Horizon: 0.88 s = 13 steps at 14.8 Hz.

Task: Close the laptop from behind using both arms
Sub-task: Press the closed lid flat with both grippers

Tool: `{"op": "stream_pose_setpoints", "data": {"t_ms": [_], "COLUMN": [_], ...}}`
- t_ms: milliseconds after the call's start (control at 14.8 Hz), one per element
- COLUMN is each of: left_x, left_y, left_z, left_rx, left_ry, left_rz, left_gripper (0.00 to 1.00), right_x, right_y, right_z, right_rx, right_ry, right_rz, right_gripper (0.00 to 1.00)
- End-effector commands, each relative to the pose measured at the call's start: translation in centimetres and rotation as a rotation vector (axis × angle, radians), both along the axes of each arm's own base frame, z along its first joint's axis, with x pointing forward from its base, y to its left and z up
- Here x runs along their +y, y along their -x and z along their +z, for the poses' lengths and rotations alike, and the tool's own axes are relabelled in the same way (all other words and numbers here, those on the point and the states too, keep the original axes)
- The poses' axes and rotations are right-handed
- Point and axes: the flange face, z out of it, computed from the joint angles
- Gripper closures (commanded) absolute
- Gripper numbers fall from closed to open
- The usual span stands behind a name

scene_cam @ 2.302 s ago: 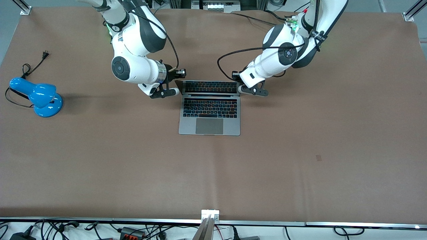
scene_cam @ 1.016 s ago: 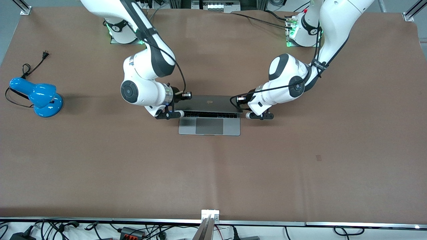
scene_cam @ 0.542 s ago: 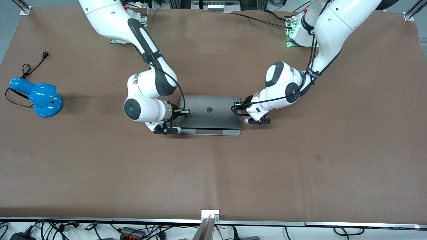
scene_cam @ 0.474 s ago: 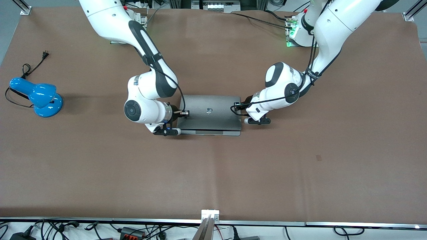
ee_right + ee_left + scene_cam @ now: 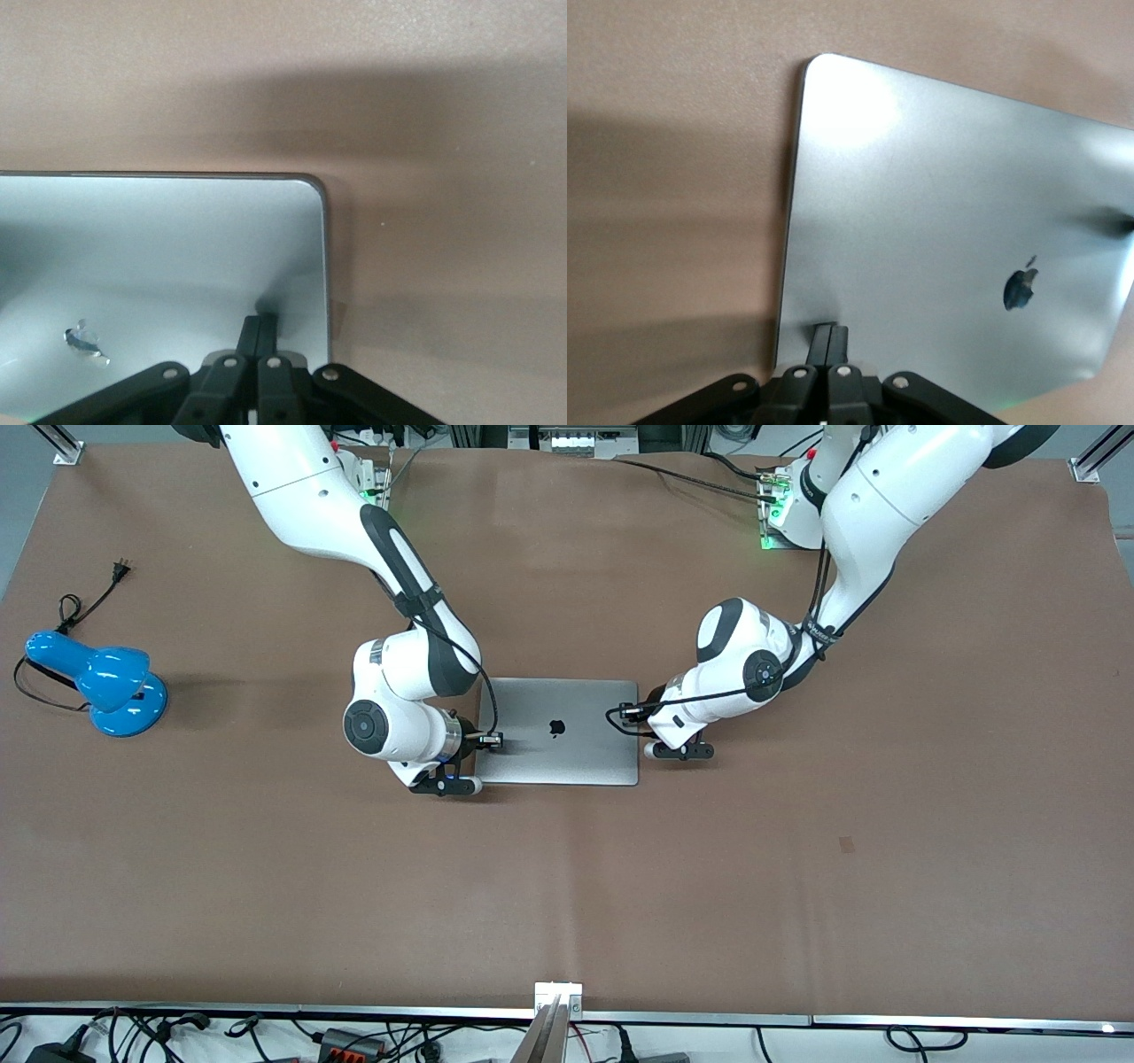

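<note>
The silver-grey laptop (image 5: 558, 731) lies shut on the brown table, lid flat with the black apple logo up. My right gripper (image 5: 467, 769) is shut. Its tips rest on the lid near the edge toward the right arm's end, close to the corner nearest the front camera. In the right wrist view the pressed-together fingers (image 5: 261, 332) meet the lid (image 5: 159, 257) beside its rounded corner. My left gripper (image 5: 651, 740) is shut too, touching the lid's other side edge. The left wrist view shows its fingers (image 5: 830, 341) on the lid (image 5: 948, 221).
A blue desk lamp (image 5: 97, 682) with a black cord and plug (image 5: 89, 602) lies toward the right arm's end of the table. Cables and power strips run along the table's edge nearest the front camera.
The lid has dropped from slightly ajar to flat on the base. Both shut grippers followed it down and toward the front camera.
</note>
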Motion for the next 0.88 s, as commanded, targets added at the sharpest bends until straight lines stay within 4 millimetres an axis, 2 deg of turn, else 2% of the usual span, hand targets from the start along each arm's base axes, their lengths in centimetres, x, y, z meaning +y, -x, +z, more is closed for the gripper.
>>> {"op": "stream_pose_setpoints", "data": {"t_ms": [0,406,609,812], "left_x": [-0.3,-0.2,0.3,1.0], "left_y": [-0.6,-0.7,-1.2,-1.6], "left_z": [-0.6,-0.4,1.0,3.2], "left_rx": [-0.014,-0.021,-0.039,-0.022], "left_ry": [-0.003,-0.006,-0.014,-0.038], "left_rz": [0.009,0.002,0.002,-0.025], "left_gripper": [1.00,1.00,1.00,1.00], "right_x": [0.4,0.3,-0.3,-1.9], "right_y": [-0.5,-0.5,-0.9,-2.2], "right_z": [-0.9,-0.9,-0.1,3.7], "right_rx": [-0.024,-0.026,-0.042,-0.065], "right_ry": [0.016,0.023,0.035,0.034], "right_rz": [0.001,0.008,0.015,0.005], "right_gripper": [1.00,1.00,1.00,1.00]}}
